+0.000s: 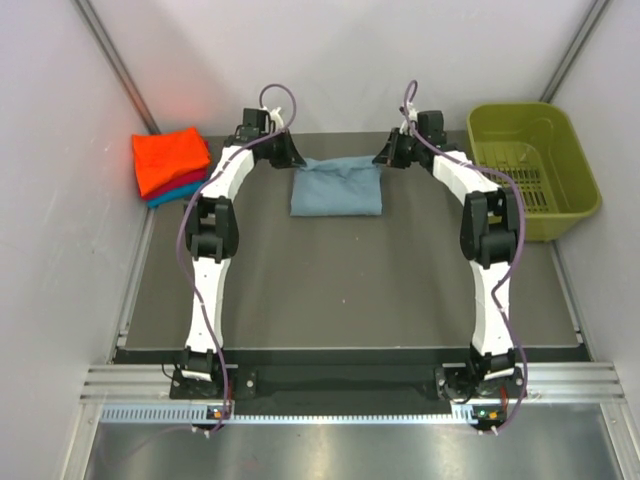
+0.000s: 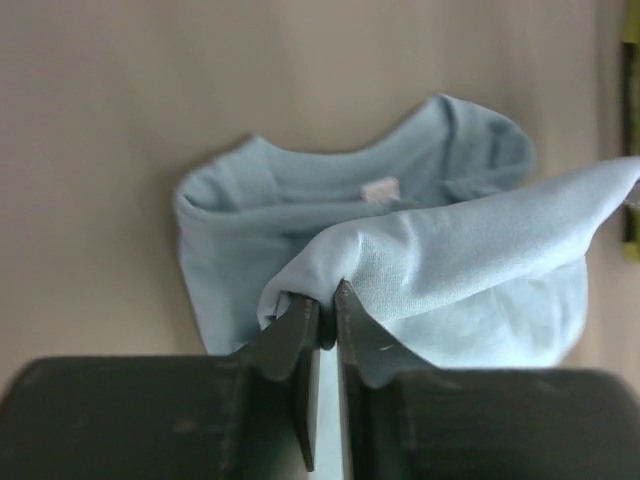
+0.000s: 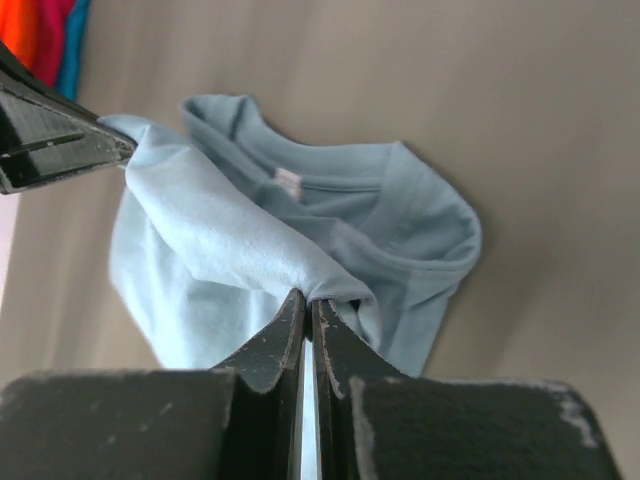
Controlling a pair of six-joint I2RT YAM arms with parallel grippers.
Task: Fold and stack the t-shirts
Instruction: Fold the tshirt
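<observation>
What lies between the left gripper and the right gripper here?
A fold of the grey-blue t-shirt, pinched by both the left gripper and the right gripper, spans the gap. The right wrist view shows it best.

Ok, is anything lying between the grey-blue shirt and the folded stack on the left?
Nothing loose shows there; only the left arm crosses above the table between the grey-blue shirt and the stack.

We've got the left arm and right arm reaching far forward, elbows bent, wrists angled in toward each other. The left gripper and right gripper are each pinched on a fold of the grey-blue shirt.
</observation>
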